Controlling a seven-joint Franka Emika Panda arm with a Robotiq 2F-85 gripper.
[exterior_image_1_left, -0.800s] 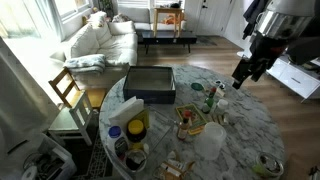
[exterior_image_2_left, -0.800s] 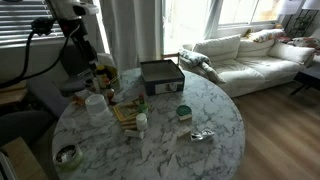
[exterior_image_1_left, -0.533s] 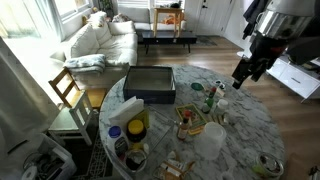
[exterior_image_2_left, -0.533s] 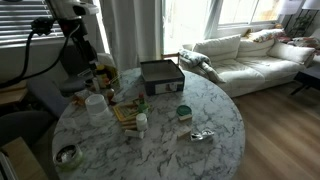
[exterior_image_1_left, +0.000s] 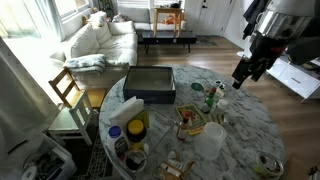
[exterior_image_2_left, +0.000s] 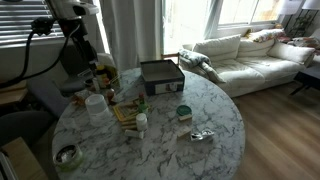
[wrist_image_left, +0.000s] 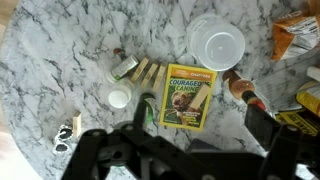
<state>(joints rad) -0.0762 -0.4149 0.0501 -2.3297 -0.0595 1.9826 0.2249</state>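
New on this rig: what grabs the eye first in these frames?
The round marble table, crowded with clutter, dominates, with a dark flat box at its edge nearest the white sofa. In the wrist view a yellow book titled Courageous Canine lies flat near a white lidded tub. The gripper hangs open above the table, holding nothing.

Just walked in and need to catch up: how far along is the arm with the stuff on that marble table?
Done: nothing that shows; the yellow book lies flat on the marble table near the white lidded tub. In hand: nothing; the end effector hangs open above them, touching nothing. Left: likely everything, starting with the descent and a grasp.
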